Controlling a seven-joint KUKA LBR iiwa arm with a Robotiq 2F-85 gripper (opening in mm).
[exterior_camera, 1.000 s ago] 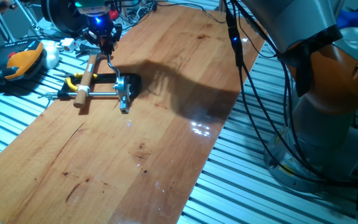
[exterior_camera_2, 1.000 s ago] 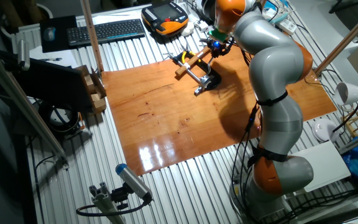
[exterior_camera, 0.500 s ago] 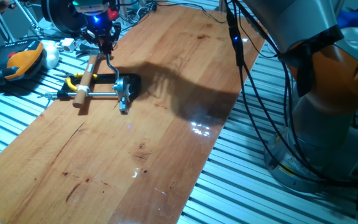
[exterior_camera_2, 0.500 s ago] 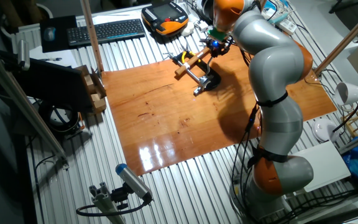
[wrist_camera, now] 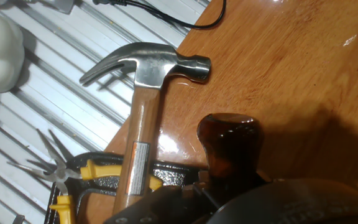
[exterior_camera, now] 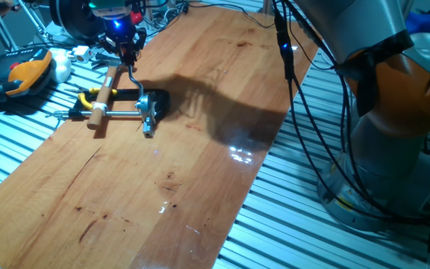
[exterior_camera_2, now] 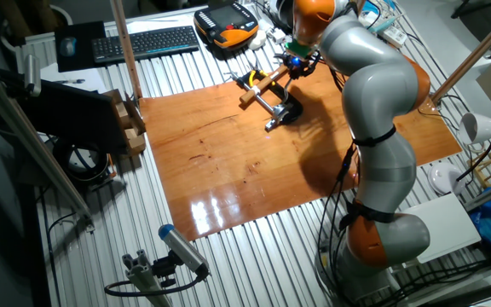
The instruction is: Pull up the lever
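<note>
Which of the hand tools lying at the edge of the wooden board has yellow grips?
The pliers: their grips are yellow and their thin jaws point out over the metal slats. The hammer has a pale wooden handle and a steel head.

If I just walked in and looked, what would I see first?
Probably the big grey and orange robot arm bending over the shiny wooden board. Its gripper is at the board's far end, right above the lever of a small black clamp. In the hand view a hammer with a wooden handle lies at the board's edge, next to yellow-handled pliers.
</note>
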